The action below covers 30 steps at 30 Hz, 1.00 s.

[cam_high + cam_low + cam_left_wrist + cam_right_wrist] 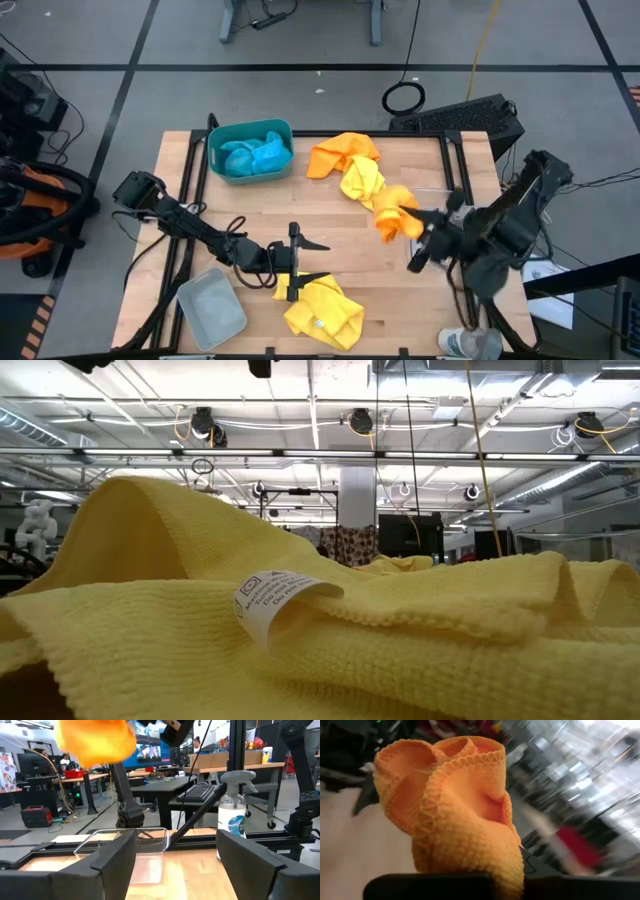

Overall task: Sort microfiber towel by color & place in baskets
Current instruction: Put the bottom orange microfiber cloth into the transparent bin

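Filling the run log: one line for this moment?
right gripper: shut on orange towel, lifted | left gripper: open by yellow towel | blue towels: in teal basket

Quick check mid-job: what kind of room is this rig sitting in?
Likely a robotics lab or workshop: exposed ceiling pipes, workbenches with monitors and a keyboard, cables across the taped floor.

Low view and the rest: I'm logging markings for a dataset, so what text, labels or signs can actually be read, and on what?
Only some can be read for certain.
White care tag on the yellow towel: a small square symbol and lines of print, partly readable ("Machine", "Tumble", "Do not").
Spray bottle label: blue and white graphic, wording blurred.
Nothing else carries legible text.
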Each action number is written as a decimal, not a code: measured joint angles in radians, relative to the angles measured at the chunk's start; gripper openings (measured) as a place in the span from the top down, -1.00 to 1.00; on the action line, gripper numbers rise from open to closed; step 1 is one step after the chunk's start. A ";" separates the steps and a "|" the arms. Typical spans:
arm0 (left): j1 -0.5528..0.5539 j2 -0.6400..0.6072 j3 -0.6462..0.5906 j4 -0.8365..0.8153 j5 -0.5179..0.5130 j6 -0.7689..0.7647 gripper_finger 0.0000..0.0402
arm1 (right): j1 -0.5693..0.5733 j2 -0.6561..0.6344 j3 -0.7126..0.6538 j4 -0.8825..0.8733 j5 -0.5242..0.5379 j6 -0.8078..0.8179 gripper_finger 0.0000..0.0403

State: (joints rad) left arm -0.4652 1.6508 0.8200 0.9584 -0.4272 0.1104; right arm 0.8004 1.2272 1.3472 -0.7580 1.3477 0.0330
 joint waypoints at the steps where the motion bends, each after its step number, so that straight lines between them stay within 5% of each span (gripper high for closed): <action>1: 0.000 0.000 0.000 0.000 0.000 0.000 -0.38 | -0.015 -0.022 0.000 -0.098 -0.050 0.126 0.98; 5: 0.000 0.000 0.000 0.000 0.000 0.000 -0.39 | -0.082 -0.066 0.000 -0.465 -0.277 0.546 0.98; 11: 0.006 0.000 0.000 0.001 0.001 0.000 -0.39 | -0.106 -0.068 -0.003 -0.823 -0.579 0.944 0.98; 23: 0.006 0.000 0.000 0.001 0.002 0.000 -0.39 | -0.107 -0.105 -0.283 -0.816 -0.844 1.108 0.98; 30: 0.013 0.000 0.000 0.004 0.004 -0.001 -0.39 | -0.108 -0.107 -0.396 -0.813 -0.859 1.195 0.97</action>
State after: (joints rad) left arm -0.4519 1.6508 0.8200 0.9626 -0.4229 0.1097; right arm 0.6927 1.1199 0.9512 -1.5714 0.4891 1.2281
